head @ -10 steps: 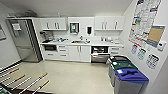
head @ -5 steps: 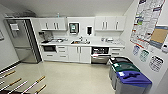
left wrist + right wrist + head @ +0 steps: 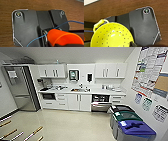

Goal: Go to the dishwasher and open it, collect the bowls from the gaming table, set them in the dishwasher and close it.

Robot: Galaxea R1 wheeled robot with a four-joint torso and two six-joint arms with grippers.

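On your far left the tall steel fridge [image 3: 21,88] stands against the wall, and it is not your target. Low in that corner of the head view, a few rods with wooden handles [image 3: 35,132] poke in, which I take to be the edge of the table-football table you are beside.

Moving right, the white cabinets [image 3: 73,102] run under the worktop [image 3: 82,92], with the sink [image 3: 79,90] about midway. Just past them is the dishwasher [image 3: 100,102]: its door [image 3: 101,106] is dropped forward and the dark rack space shows above it. It looks to be open already so that you can load it without freeing an arm.

Further right, three bins stand in a row along the wall; the blue-lidded bin [image 3: 136,130] is nearest you, so mind that side.

On the arms: the left wrist view shows an orange bowl [image 3: 63,37] close under the camera, with a thin blue cable [image 3: 52,30] across it. The right wrist view shows a yellow perforated bowl [image 3: 112,35] with a loop handle, equally close. Each sits where a carried thing would, above brown wood, but I cannot tell how far either tool is open or whether it truly has hold of its bowl. The dishwasher is well apart from you, across the bare floor [image 3: 75,124].
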